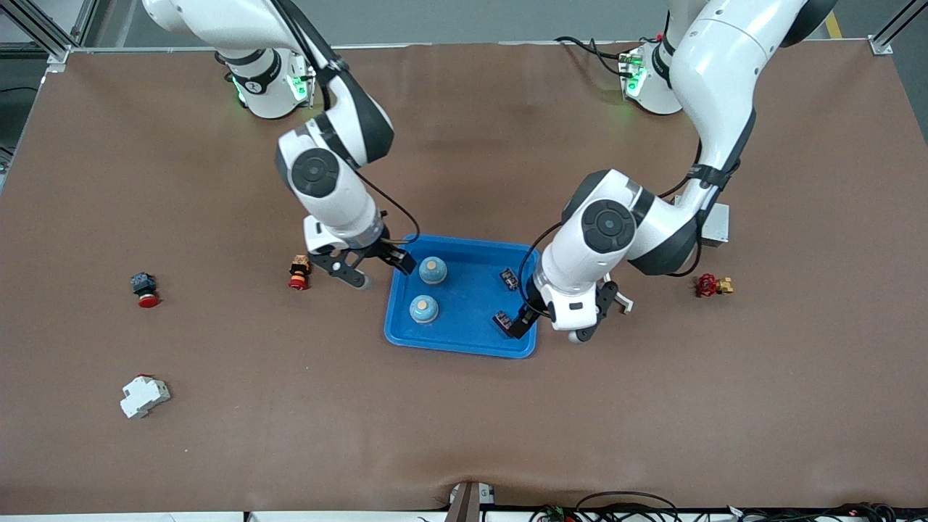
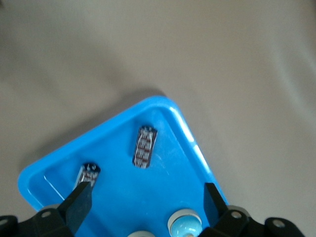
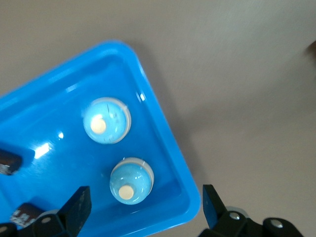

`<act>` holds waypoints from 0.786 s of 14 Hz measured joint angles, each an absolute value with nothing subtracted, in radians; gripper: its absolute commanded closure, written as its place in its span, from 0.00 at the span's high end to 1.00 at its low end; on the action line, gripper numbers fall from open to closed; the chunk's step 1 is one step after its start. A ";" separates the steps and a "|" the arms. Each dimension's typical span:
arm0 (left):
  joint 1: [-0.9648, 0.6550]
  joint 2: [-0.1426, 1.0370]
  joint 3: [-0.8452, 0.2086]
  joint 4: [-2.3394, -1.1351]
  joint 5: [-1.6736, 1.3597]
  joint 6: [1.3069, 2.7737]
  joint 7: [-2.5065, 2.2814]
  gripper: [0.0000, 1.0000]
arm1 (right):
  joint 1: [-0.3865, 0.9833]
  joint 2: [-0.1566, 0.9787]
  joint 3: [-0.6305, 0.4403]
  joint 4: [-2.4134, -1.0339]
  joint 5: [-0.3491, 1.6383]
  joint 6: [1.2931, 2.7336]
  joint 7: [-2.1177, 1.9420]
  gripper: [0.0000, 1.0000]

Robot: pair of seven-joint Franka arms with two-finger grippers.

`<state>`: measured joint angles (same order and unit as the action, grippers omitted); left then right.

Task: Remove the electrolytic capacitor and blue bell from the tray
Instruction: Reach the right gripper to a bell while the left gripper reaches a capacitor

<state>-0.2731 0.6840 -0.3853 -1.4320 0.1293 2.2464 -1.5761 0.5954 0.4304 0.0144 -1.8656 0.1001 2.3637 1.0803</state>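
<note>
A blue tray [image 1: 467, 304] lies mid-table. In it stand two blue domed bells [image 1: 432, 270] [image 1: 423, 308] toward the right arm's end. Two small dark capacitors [image 1: 509, 278] [image 1: 502, 320] lie toward the left arm's end. My right gripper [image 1: 378, 270] hangs open and empty over the tray's rim beside the bells [image 3: 131, 181] [image 3: 106, 120]. My left gripper [image 1: 554, 326] is open and empty over the tray's other end. One of its fingertips [image 2: 79, 202] is high above a capacitor [image 2: 89, 174]; the second capacitor [image 2: 144, 146] lies apart.
Two red push-button parts [image 1: 299, 272] [image 1: 145, 288] and a white breaker [image 1: 143, 396] lie toward the right arm's end of the brown table. A red and yellow part [image 1: 714, 286] and a grey box [image 1: 716, 225] sit toward the left arm's end.
</note>
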 measured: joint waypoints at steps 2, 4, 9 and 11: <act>-0.308 0.697 -0.381 -1.437 0.130 2.249 -1.599 1.00 | 0.640 0.490 0.014 -1.855 0.094 2.400 1.131 1.00; -0.326 0.709 -0.378 -1.459 0.133 2.249 -1.610 1.00 | 0.666 0.543 0.012 -1.823 0.093 2.405 1.159 1.00; -0.328 0.722 -0.371 -1.543 0.147 2.250 -1.610 1.00 | 0.684 0.629 0.007 -1.747 0.017 2.405 1.231 1.00; -0.328 0.728 -0.369 -1.551 0.151 2.250 -1.610 1.00 | 0.685 0.651 0.007 -1.727 0.002 2.404 1.244 1.00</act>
